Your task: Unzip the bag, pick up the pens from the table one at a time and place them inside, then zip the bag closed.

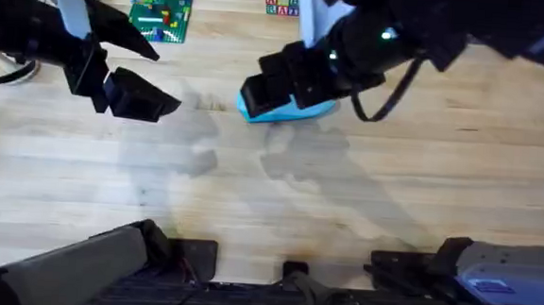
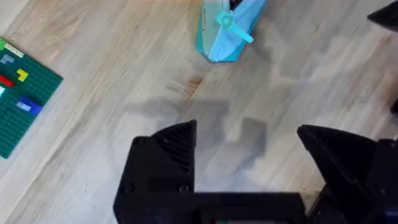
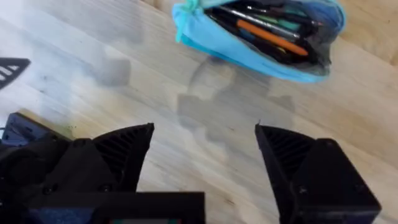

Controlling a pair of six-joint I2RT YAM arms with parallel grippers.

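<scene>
Table [image 1: 363, 215] lying bare around the bag. Bag [image 3: 261, 37] sitting on table toward far middle, zip gaping, pens [image 3: 273, 34] lying inside. Right gripper [image 3: 205, 155] hovering just above bag, fingers apart, gripping nothing. Left gripper [image 2: 249, 155] hanging well left of bag, fingers spread, gripping nothing.

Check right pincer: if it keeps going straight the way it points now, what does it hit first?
Probably the bag: it lies open ahead of the right pincer, pens inside, bare table between. Depth is unclear; a steep approach meets the table first.
</scene>
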